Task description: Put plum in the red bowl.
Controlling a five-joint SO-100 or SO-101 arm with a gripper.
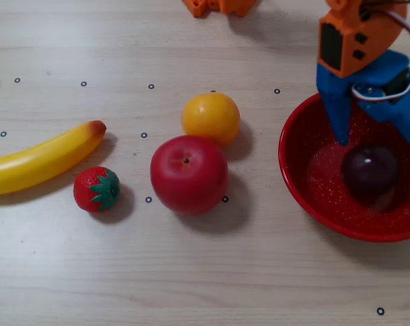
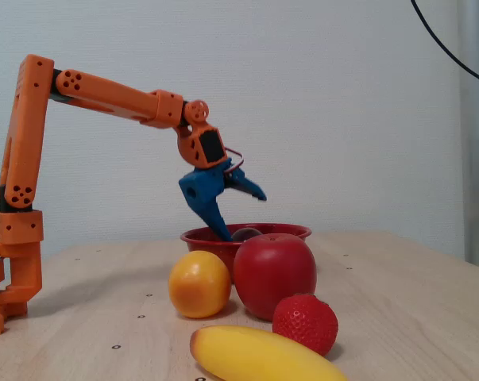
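plum (image 1: 370, 171) in red bowl (image 1: 306, 193) — claw (image 1: 381, 146) spread above

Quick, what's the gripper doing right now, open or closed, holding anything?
Gripper: open, holding nothing; the plum lies in the red bowl below it.

1. The overhead view looks straight down, close on the table (image 1: 191, 285); the arm enters at its top right corner, and a bit of its base shows at the top edge.
2. The fixed view stands low, near table height, facing the whole arm (image 2: 104, 94) across the fruit, with a wall behind.
3. Both share the red bowl (image 1: 296, 173), apple (image 1: 189, 174), orange (image 1: 210, 117), strawberry (image 1: 96, 189) and banana (image 1: 41, 158); the banana sits nearest the fixed camera.
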